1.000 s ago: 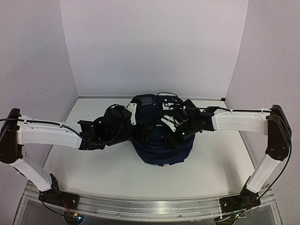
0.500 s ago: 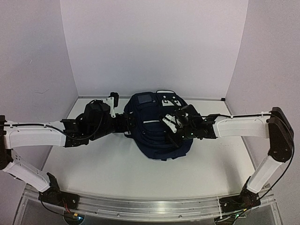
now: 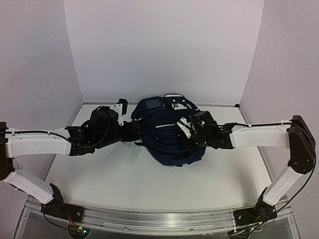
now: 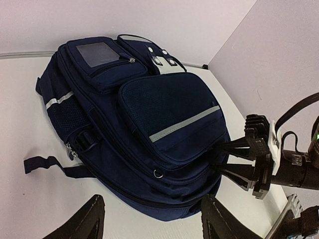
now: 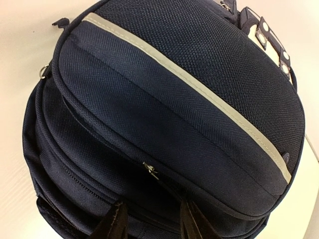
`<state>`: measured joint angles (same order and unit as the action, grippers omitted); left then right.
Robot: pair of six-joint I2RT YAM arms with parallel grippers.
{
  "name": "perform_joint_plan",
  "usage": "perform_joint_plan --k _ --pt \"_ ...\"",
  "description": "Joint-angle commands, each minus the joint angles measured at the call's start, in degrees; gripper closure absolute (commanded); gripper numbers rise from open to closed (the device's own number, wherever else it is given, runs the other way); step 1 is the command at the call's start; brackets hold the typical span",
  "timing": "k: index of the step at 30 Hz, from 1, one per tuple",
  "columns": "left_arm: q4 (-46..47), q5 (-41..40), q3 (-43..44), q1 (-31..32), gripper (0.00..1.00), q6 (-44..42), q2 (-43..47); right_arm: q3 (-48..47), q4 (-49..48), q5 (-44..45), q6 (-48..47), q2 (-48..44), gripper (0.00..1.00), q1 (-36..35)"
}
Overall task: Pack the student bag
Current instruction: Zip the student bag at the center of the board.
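The student bag (image 3: 164, 135) is a dark navy backpack lying on the white table with its front up. A grey label (image 4: 94, 54), white buckle patches (image 4: 162, 57) and a thin pale stripe (image 5: 199, 87) show on it. My left gripper (image 3: 133, 130) hangs just off the bag's left side, open wide (image 4: 152, 226) with nothing between its fingers. My right gripper (image 3: 188, 139) is at the bag's right side, its fingers (image 4: 234, 147) touching the fabric. In the right wrist view the jaws (image 5: 152, 224) stand apart over a zip seam, a small metal zipper pull (image 5: 149, 170) just ahead of them.
A loose strap (image 4: 45, 164) trails from the bag onto the table (image 3: 99, 174). White walls (image 3: 164, 50) close the back and both sides. A small metal ring (image 4: 157, 173) hangs on the bag's lower front.
My left arm has pulled back to the left, off the bag. The bag has settled flatter and shifted a little. My right gripper has slid slightly right along the bag's side.
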<state>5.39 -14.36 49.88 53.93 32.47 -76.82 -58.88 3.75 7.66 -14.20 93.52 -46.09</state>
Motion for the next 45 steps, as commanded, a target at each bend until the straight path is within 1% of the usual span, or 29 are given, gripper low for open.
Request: perform_joint_plan --k 1,3,7,13,16,21,26,31,35,37,42,43,45 --pt "-1.20 1.22 3.10 -0.39 0.34 -1.52 -0.84 -3.73 1.48 -4.27 3.57 -2.35 0.61 0.55" --pt "-1.19 1.38 3.13 -0.41 0.34 -1.40 -0.69 -4.15 2.52 -5.90 4.30 -2.73 0.57 0.56" --pt "-0.91 1.44 2.65 -0.41 0.34 -1.20 -0.27 -4.25 3.37 -6.34 5.39 -2.86 0.54 0.69" --pt "-0.82 1.44 2.92 -0.41 0.34 -1.27 -0.47 -4.90 2.10 1.47 3.99 0.65 0.57 0.69" --pt "-0.84 1.49 3.10 -0.39 0.34 -1.48 -0.57 -4.25 0.54 2.31 3.22 2.20 0.57 0.67" --pt "-0.82 1.45 2.95 -0.40 0.34 -1.87 -0.18 -1.29 -2.67 4.33 0.92 2.35 0.55 0.66" --pt "-1.24 0.94 3.50 -0.43 0.34 -3.12 -1.19 0.31 -5.70 7.13 -1.60 2.66 0.65 0.67" --pt "-1.46 1.08 4.43 -0.57 0.34 -3.54 -2.08 3.01 -6.81 7.19 -2.22 0.85 0.67 0.66" --pt "-1.21 1.22 4.67 -0.86 0.34 -3.77 -2.44 3.70 -6.95 7.54 -1.08 0.37 0.72 0.65" --pt "-0.98 1.55 4.75 -0.96 0.34 -3.73 -2.77 3.69 -7.17 6.58 -0.76 1.15 0.73 0.65" --pt "-1.97 1.81 5.74 -1.07 0.34 -3.91 -3.19 4.60 -7.25 3.33 -1.78 2.01 0.79 0.57" --pt "-1.97 1.74 5.63 -1.14 0.34 -3.94 -3.11 4.56 -7.26 2.95 -2.13 1.98 0.76 0.60" --pt "-1.98 1.70 5.52 -1.28 0.34 -4.03 -3.07 3.91 -7.28 2.62 -2.64 2.32 0.68 0.60"
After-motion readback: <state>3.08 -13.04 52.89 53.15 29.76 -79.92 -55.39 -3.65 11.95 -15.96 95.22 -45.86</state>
